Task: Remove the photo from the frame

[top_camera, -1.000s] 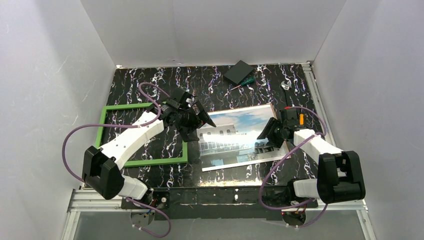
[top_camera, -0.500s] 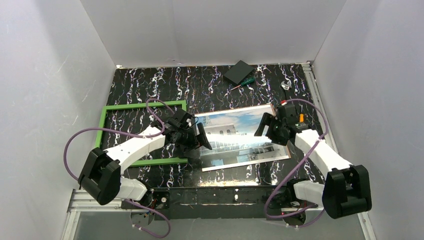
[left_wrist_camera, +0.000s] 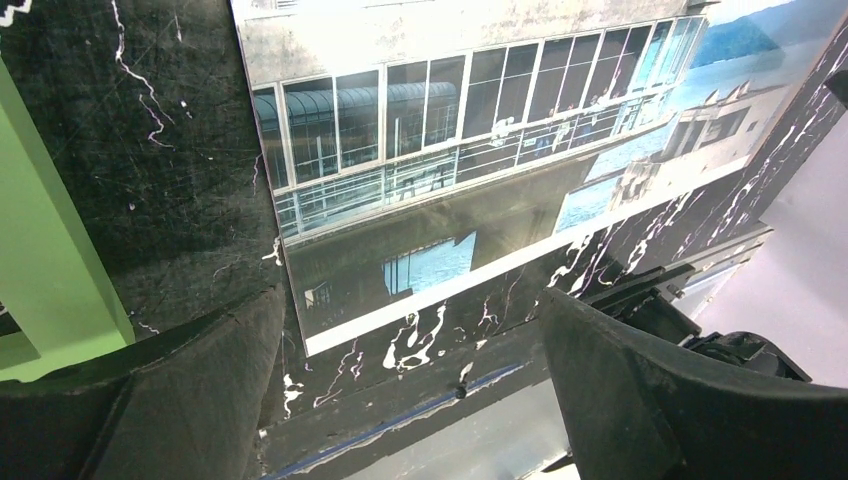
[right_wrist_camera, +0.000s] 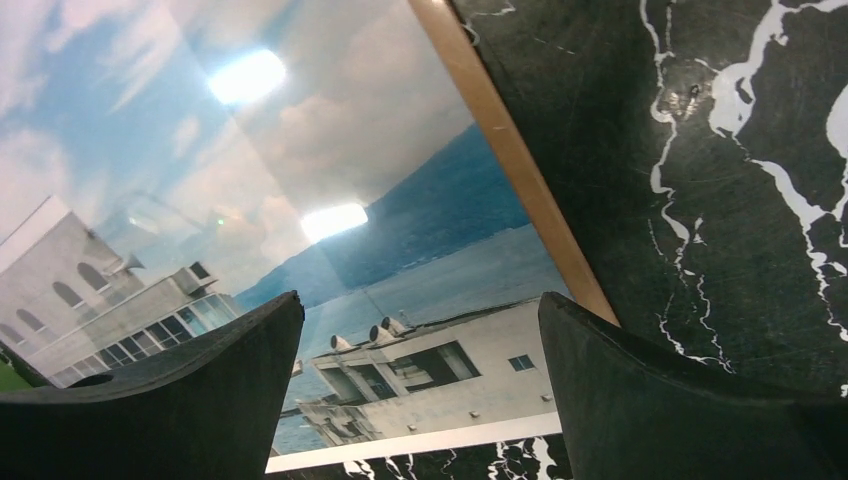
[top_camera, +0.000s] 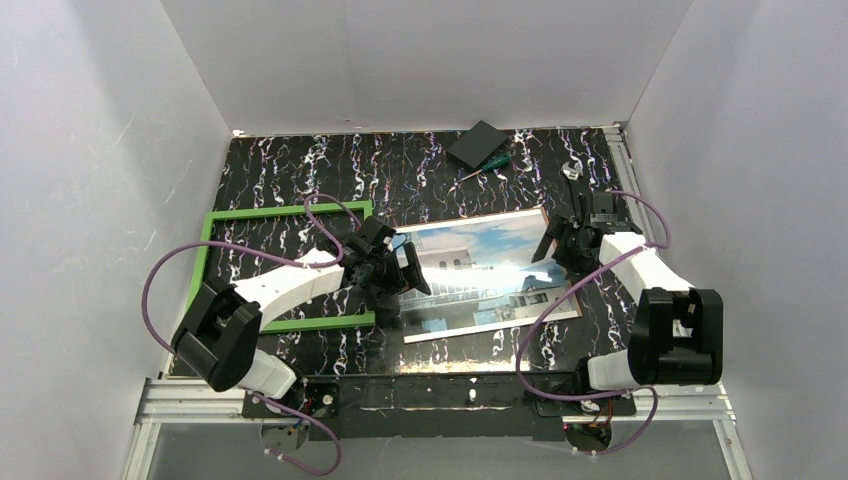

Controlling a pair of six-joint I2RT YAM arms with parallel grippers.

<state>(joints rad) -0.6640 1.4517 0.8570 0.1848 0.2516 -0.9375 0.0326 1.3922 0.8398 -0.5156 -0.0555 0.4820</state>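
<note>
- Photo (top_camera: pixel 485 272) lies flat on the counter (top_camera: pixel 300 170), outside the frame (top_camera: pixel 208 255) and just to its right.
- My left gripper (top_camera: pixel 398 275) hangs over the photo's left edge, jaws spread wide, holding nothing.
- My right gripper (top_camera: pixel 562 240) sits by the photo's far right corner, jaws equally wide, empty.
- My left arm (top_camera: pixel 290 282) hides part of the frame's right side.
- Glare washes out patches of the photo's sky.
- A light-brown strip (right_wrist_camera: pixel 510 160) runs along the photo's right edge; I cannot tell what it belongs to.
- Whether the photo carries any writing, I cannot make out.
</note>
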